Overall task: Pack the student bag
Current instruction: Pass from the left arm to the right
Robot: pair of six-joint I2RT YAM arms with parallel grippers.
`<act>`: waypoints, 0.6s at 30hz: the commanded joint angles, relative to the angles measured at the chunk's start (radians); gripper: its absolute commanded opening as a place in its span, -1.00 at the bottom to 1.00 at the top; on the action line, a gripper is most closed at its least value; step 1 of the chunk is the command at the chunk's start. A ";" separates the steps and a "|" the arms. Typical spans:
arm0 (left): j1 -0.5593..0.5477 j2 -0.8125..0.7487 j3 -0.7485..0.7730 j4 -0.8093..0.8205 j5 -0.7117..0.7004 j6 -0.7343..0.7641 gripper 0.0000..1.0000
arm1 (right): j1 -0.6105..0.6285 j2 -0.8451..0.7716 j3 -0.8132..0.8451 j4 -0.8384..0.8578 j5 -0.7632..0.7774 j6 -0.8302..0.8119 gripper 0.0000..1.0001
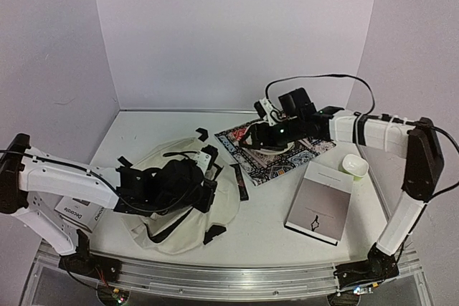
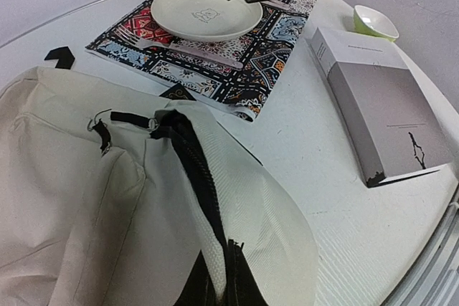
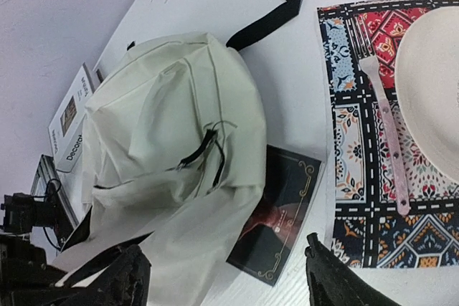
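I'm seeing a patterned placemat lying flat, a cream plate sitting on it and a fork lying alongside. A grey book is lying to the right, with a small bowl sitting at its far corner. A dark booklet is lying beside the mat, and a printed box is sitting far left.

**White table, eight things on it**

The white table carries the cream student bag at near left, with a printed box just left of it. A patterned placemat lies at far centre. A dark card sits between bag and placemat, partly under the bag. A grey book lies near right, a small bowl just beyond it.
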 commanded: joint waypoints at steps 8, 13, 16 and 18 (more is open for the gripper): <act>0.051 0.155 0.192 0.048 0.088 0.033 -0.99 | 0.096 -0.186 -0.421 0.314 0.036 0.293 0.90; 0.081 0.178 0.210 0.071 0.153 0.017 -0.97 | 0.129 -0.179 -0.547 0.472 0.020 0.392 0.92; 0.097 0.193 0.225 0.103 0.183 0.004 -0.97 | 0.156 -0.145 -0.572 0.531 0.005 0.417 0.92; 0.104 0.198 0.237 0.117 0.206 -0.001 -0.97 | 0.171 -0.119 -0.584 0.574 -0.005 0.431 0.92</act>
